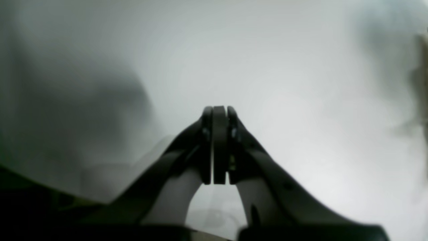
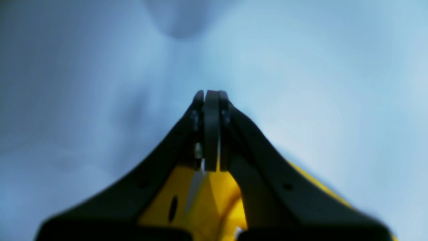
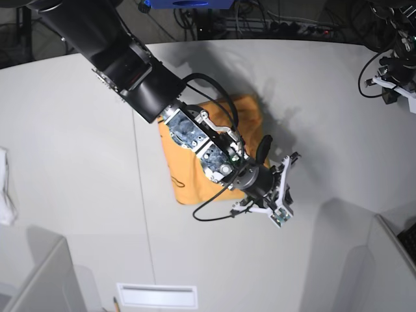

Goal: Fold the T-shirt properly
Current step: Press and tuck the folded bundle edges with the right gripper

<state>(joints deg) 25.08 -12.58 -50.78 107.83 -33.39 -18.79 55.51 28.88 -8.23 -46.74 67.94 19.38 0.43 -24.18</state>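
1. The right gripper (image 2: 211, 95) was fully closed, jaws pressed together with nothing between them; only the pale table (image 2: 334, 83) lay beyond its tips.
2. The left gripper (image 1: 219, 112) was likewise shut and empty, over blurred grey surface.
3. In the base view one arm (image 3: 140, 71) reached across the table, its wrist hanging just past the T-shirt's (image 3: 188, 179) right edge, probably clear of the cloth after a fold.
4. The T-shirt lay mid-table beneath that arm, a compact apricot rectangle, largely hidden, its visible edges fairly straight.
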